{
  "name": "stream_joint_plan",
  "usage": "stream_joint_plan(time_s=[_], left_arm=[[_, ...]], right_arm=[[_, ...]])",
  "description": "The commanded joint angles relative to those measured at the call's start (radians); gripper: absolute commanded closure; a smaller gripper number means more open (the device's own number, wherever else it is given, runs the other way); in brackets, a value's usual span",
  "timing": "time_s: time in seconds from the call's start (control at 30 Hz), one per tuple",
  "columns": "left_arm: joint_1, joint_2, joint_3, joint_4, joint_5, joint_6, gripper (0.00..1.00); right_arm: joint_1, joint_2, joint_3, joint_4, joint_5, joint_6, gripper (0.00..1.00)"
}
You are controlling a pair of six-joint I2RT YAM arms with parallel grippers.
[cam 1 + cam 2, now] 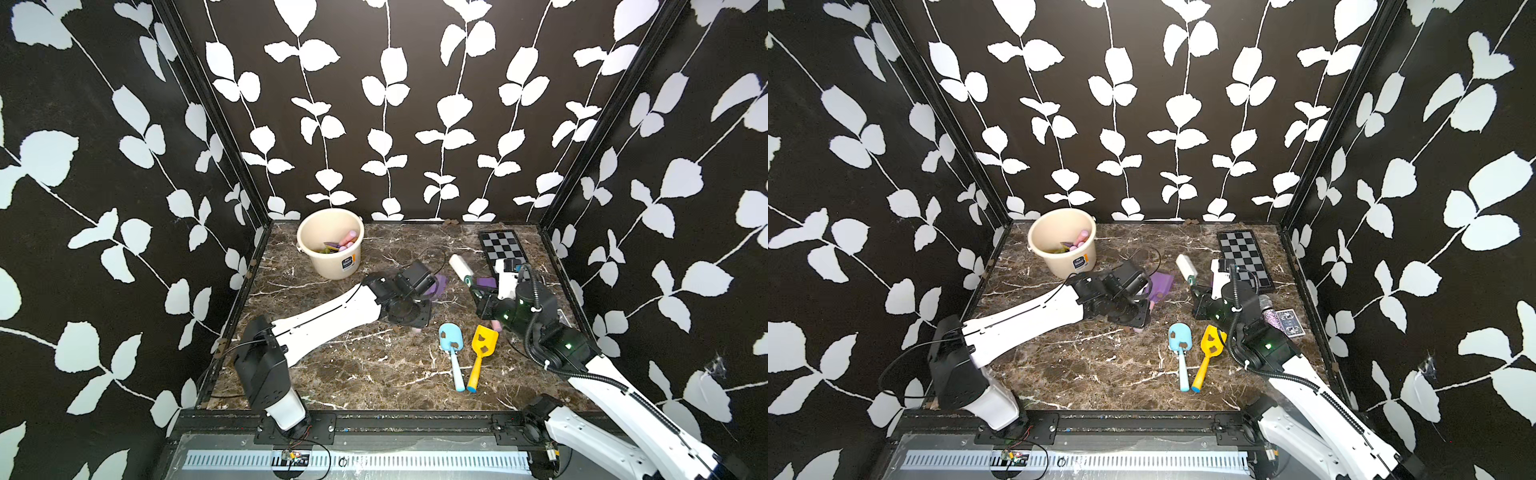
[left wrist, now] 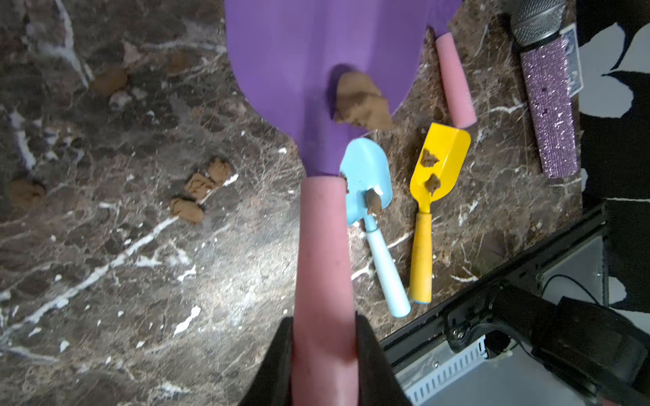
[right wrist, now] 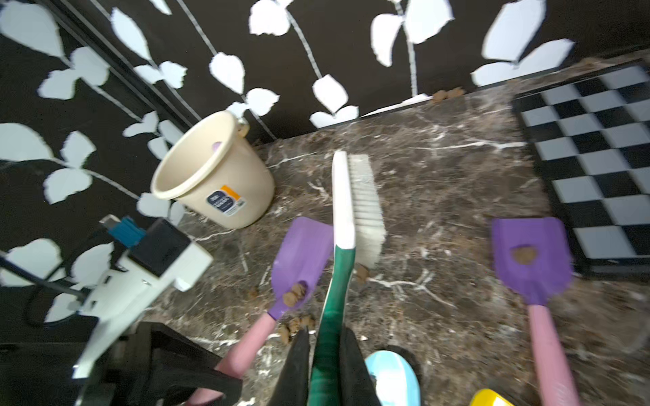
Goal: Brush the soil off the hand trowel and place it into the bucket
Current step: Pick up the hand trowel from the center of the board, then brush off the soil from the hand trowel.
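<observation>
My left gripper (image 2: pixel 323 327) is shut on the pink handle of a purple hand trowel (image 2: pixel 299 70), held out above the table. A brown clump of soil (image 2: pixel 362 102) sits on its blade near the neck. My right gripper (image 3: pixel 325 334) is shut on the green handle of a white-headed brush (image 3: pixel 351 204). The brush head stands right beside the held trowel's blade (image 3: pixel 299 260), bristles facing away from it; I cannot tell whether they touch. The cream bucket (image 1: pixel 328 266) stands at the back left with several coloured tools inside.
A second purple trowel (image 3: pixel 531 260) with soil lies by the checkerboard (image 1: pixel 500 245). A blue trowel (image 1: pixel 451 340) and a yellow trowel (image 1: pixel 484 345), both with soil, lie at the front middle. Loose soil clumps (image 2: pixel 197 189) dot the marble. A glitter microphone (image 1: pixel 1268 311) lies at the right.
</observation>
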Motion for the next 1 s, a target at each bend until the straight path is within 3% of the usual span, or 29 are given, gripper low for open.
stream_joint_plan(time_s=[0.0, 0.17, 0.4, 0.6, 0.77, 0.97], left_arm=[[-0.002, -0.109, -0.102, 0.02, 0.023, -0.026, 1.0], [-0.002, -0.268, -0.236, 0.011, 0.031, -0.025, 1.0], [0.001, -0.392, -0.344, -0.161, 0.073, 0.001, 1.0], [0.004, -0.517, -0.509, -0.131, 0.137, -0.069, 1.0], [0.006, -0.576, -0.585, -0.081, 0.15, -0.116, 1.0], [0.006, -0.595, -0.61, -0.088, 0.134, -0.126, 1.0]], right_arm=[[-0.002, 0.032, 0.038, 0.157, -0.261, 0.03, 1.0], [-0.002, 0.067, -0.034, 0.303, -0.471, 0.117, 1.0], [0.012, 0.068, -0.176, 0.495, -0.766, 0.253, 1.0], [0.086, 0.068, -0.228, 0.5, -0.825, 0.263, 1.0], [0.176, 0.178, -0.24, 0.481, -0.816, 0.245, 1.0], [0.213, 0.309, -0.243, 0.519, -0.819, 0.224, 1.0]])
